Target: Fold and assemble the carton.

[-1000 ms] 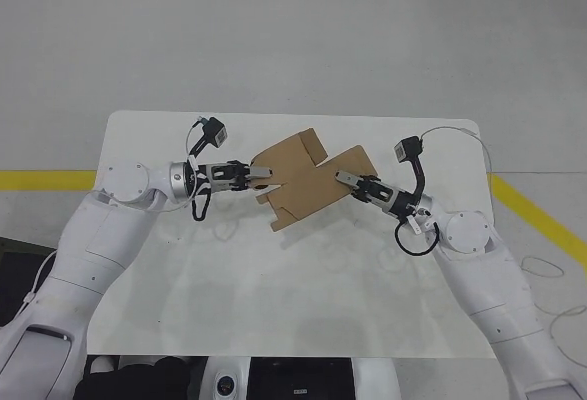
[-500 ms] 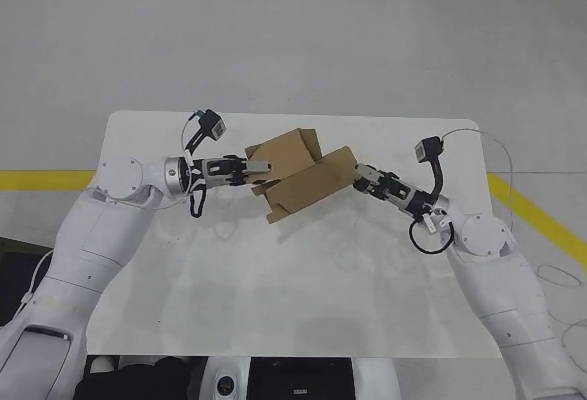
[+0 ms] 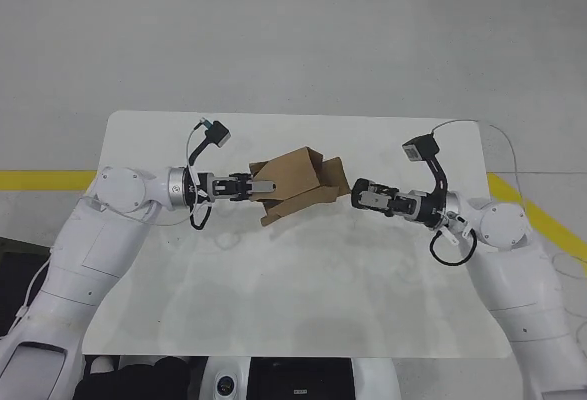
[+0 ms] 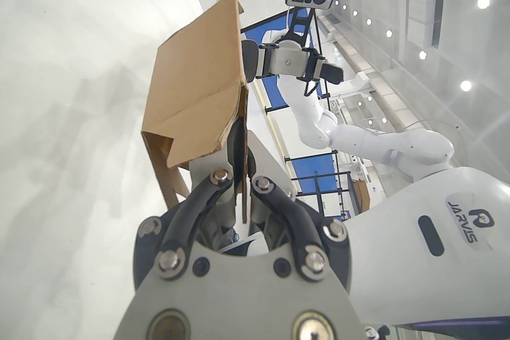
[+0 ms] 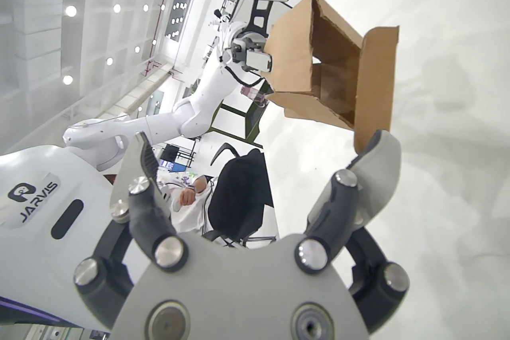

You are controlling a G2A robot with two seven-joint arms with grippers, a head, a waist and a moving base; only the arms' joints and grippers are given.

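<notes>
Since a second ago the carton [image 3: 295,176] has been opened from flat into a hollow sleeve and released by the right gripper [image 3: 356,192], whose fingers are now spread wide just beside its end flap. It is kept over the middle of the table [image 3: 273,300], well apart from every edge, with bare tabletop in front. One panel is clamped in the closed left gripper [image 3: 263,186].

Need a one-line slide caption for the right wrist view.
Open right gripper faces the partly erected carton, held at its far side by the left gripper.
</notes>
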